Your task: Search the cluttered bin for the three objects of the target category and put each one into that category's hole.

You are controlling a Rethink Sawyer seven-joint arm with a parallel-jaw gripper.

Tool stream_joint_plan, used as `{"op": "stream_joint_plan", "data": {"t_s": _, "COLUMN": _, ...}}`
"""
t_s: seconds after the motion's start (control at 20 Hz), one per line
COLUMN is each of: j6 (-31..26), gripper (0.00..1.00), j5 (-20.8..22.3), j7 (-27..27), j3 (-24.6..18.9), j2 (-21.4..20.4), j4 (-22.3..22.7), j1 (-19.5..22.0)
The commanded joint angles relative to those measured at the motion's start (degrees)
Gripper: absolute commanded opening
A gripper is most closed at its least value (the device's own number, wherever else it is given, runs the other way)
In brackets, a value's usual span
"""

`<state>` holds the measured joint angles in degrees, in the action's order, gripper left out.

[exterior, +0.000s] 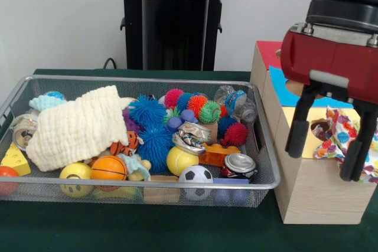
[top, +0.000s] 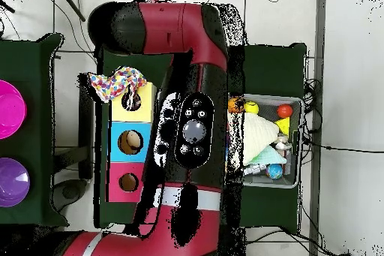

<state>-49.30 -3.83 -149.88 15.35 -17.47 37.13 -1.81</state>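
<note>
1 patterned cloth [exterior: 345, 140] lies draped over the yellow hole [exterior: 322, 129], likely just dropped there; the tool [exterior: 326, 149] hangs above, fingers spread and empty, right of the bin [exterior: 269, 184].

I can read no text, brand, number or sign anywhere. The crushed cans [exterior: 239, 164] in my wire bin [exterior: 267, 182] carry print, but it is too small to make out, and the wooden box [exterior: 313, 190] with its coloured panels bears no lettering.
</note>
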Motion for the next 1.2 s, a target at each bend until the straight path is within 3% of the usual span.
{"op": "stream_joint_plan", "data": {"t_s": 0.05, "j6": 1.87, "gripper": 1.0, "j5": 2.67, "j7": 9.38, "j3": -6.61, "j2": 0.4, "j4": 10.87, "j1": 1.5}}
{"op": "stream_joint_plan", "data": {"t_s": 1.2, "j6": 3.15, "gripper": 1.0, "j5": 3.89, "j7": 8.96, "j3": -7.43, "j2": -1.85, "j4": 13.83, "j1": 1.5}}
